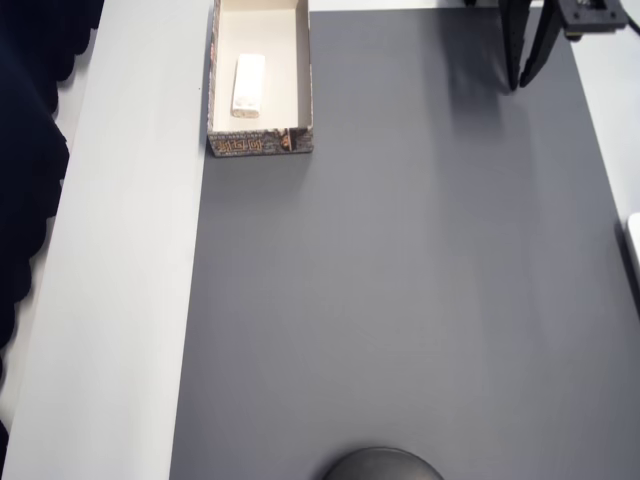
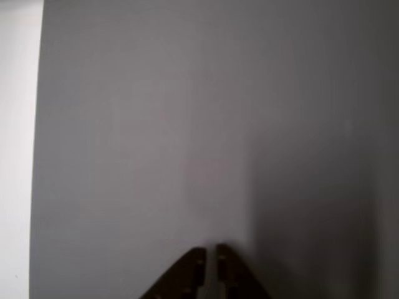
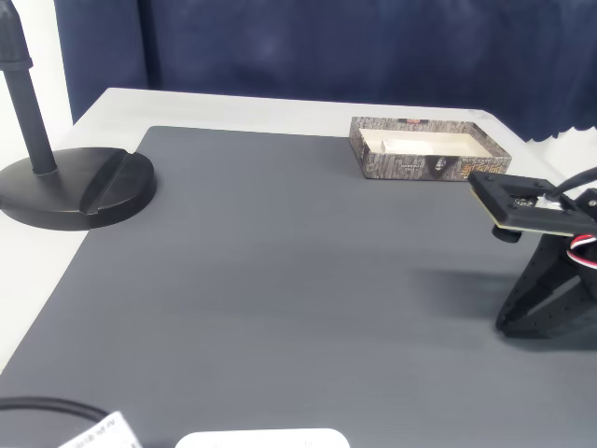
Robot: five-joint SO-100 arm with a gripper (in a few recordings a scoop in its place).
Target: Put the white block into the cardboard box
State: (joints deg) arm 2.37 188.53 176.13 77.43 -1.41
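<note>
The white block [image 1: 249, 85] is being seen lying flat inside the cardboard box [image 1: 303, 70] at the overhead view's top edge, left of centre, while the empty gripper [image 1: 526, 82], fingers nearly together, is being held well apart; judged placed, no further move being called for.

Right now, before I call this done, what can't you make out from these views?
- White block: the fixed view hides it behind the cardboard box near wall.
- Box far end: cut off by the overhead view's top edge.
- End effector: fingertips nearly together in the blurred wrist view; holding nothing.
- Print on the box end: too small to read.
</note>
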